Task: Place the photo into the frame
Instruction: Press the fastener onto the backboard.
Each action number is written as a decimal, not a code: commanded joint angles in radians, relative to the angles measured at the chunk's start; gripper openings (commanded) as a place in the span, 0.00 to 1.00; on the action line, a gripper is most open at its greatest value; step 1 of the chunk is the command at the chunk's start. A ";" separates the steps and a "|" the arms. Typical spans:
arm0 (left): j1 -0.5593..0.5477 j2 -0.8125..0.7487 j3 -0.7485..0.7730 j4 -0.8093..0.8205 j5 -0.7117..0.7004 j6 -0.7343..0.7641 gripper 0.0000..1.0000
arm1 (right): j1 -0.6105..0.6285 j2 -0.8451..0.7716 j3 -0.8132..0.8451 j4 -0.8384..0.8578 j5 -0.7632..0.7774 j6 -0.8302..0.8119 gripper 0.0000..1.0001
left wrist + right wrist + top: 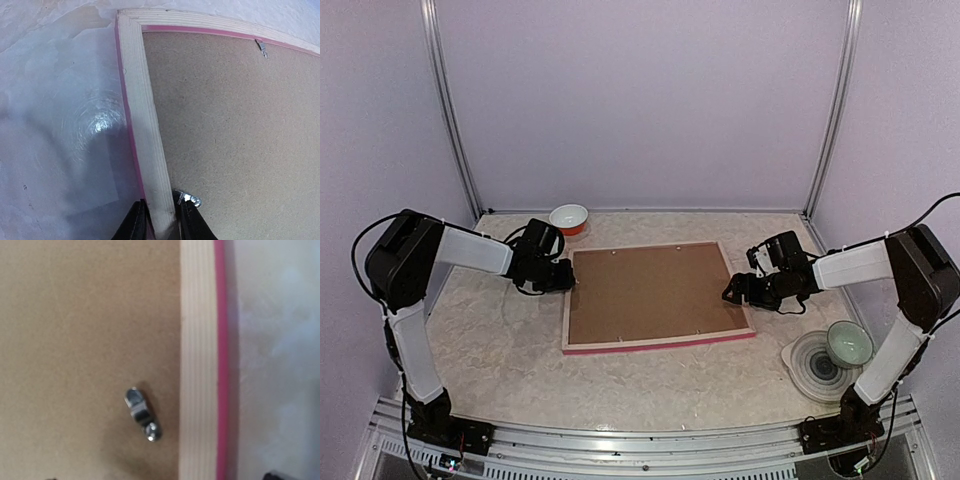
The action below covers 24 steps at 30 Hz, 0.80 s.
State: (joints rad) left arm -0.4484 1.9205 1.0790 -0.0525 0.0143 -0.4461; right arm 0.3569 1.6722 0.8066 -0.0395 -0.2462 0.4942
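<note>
At the middle of the desk (620, 390) the frame (660, 343) lies face down, with a brown backing board (655, 292) set inside it. At its 9 o'clock edge the left fingers (134, 227) pinch the pale rail from both sides. At 3 o'clock the right fingers (732, 291) hang spread wide over the rail. A red bowl (569, 217) stands at 11 o'clock. At 4 o'clock a green bowl (849, 343) sits on a ribbed clear plate (810, 362).
</note>
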 commanded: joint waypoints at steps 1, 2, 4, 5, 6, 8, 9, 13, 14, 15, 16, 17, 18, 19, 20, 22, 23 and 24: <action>0.005 0.024 0.015 -0.002 -0.010 -0.003 0.24 | -0.010 0.024 -0.003 -0.009 0.005 -0.002 0.88; 0.005 0.022 0.013 -0.003 -0.011 -0.004 0.24 | -0.009 0.024 -0.003 -0.010 0.003 -0.002 0.88; 0.005 0.018 0.010 -0.003 -0.011 -0.006 0.24 | -0.010 0.024 -0.002 -0.011 0.005 -0.003 0.88; 0.005 0.016 0.009 -0.003 -0.011 -0.005 0.23 | -0.010 0.023 -0.001 -0.012 0.005 -0.003 0.88; 0.005 0.013 0.009 -0.006 -0.011 -0.005 0.23 | -0.010 0.023 0.000 -0.014 0.005 -0.003 0.88; 0.005 0.007 0.009 -0.007 -0.035 -0.006 0.23 | -0.010 0.023 0.002 -0.015 0.005 -0.003 0.88; 0.005 0.003 0.009 -0.006 -0.036 -0.006 0.24 | -0.010 0.023 0.002 -0.016 0.005 -0.003 0.88; 0.004 -0.018 0.018 -0.008 -0.029 -0.011 0.31 | -0.010 0.023 0.006 -0.018 0.005 -0.003 0.88; 0.004 -0.025 0.021 -0.010 -0.028 -0.012 0.32 | -0.010 0.023 0.006 -0.019 0.005 -0.003 0.88; 0.004 -0.028 0.027 -0.010 -0.026 -0.011 0.32 | -0.010 0.023 0.007 -0.018 0.004 -0.003 0.88; 0.004 -0.030 0.032 -0.013 -0.022 -0.011 0.32 | -0.010 0.024 0.008 -0.018 0.004 -0.003 0.88; 0.004 -0.026 0.039 -0.018 -0.021 -0.010 0.32 | -0.010 0.024 0.008 -0.019 0.003 -0.004 0.88; 0.004 -0.023 0.046 -0.021 -0.020 -0.008 0.33 | -0.010 0.024 0.009 -0.019 0.002 -0.005 0.88; 0.004 -0.017 0.053 -0.023 -0.020 -0.008 0.34 | -0.009 0.024 0.009 -0.018 0.002 -0.005 0.88; 0.002 -0.011 0.058 -0.024 -0.020 -0.009 0.34 | -0.010 0.024 0.009 -0.018 0.002 -0.005 0.88; 0.001 -0.001 0.066 -0.025 -0.020 -0.010 0.35 | -0.010 0.023 0.009 -0.019 0.002 -0.005 0.88; -0.002 0.001 0.069 -0.026 -0.020 -0.011 0.35 | -0.010 0.023 0.009 -0.020 0.001 -0.006 0.88; -0.003 0.000 0.072 -0.027 -0.020 -0.011 0.35 | -0.010 0.023 0.009 -0.022 0.002 -0.007 0.88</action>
State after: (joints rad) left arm -0.4484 1.9213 1.1160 -0.0692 -0.0044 -0.4526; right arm 0.3569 1.6726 0.8066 -0.0395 -0.2462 0.4919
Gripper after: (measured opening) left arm 0.347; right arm 0.884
